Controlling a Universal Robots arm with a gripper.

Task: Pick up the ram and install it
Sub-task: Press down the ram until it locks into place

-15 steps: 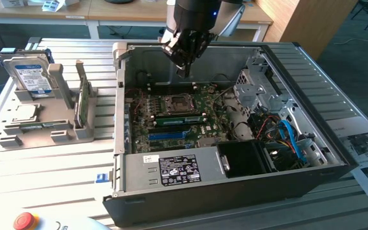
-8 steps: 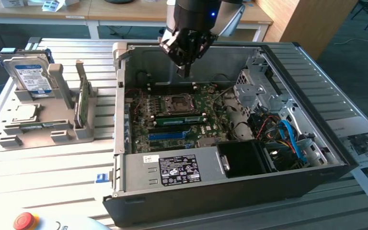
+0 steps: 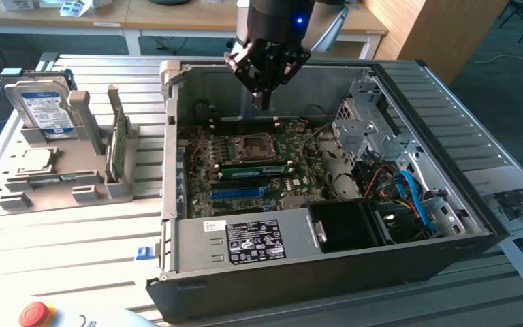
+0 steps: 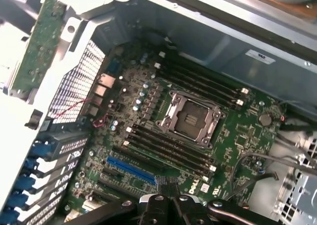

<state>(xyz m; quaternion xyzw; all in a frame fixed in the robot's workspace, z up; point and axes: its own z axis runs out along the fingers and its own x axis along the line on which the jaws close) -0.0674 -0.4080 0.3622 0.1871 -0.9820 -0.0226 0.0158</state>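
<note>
One ram (image 3: 116, 129) stick stands upright in the grey holder (image 3: 71, 184) beside the computer case (image 3: 334, 272) (thin, light, probably fragile). Best pinched by its long edges. Gripper (image 3: 261, 92) hovers clenched, empty, over the motherboard (image 3: 252, 170).

Arm descends vertically from above, wrist pointing straight down. Gripper (image 3: 261, 102) hangs with fingers (image 4: 171, 188) closed together, holding nothing.

A black cylindrical arm with a small blue light carries a black, bolt-studded pincer (image 3: 263, 102).
</note>
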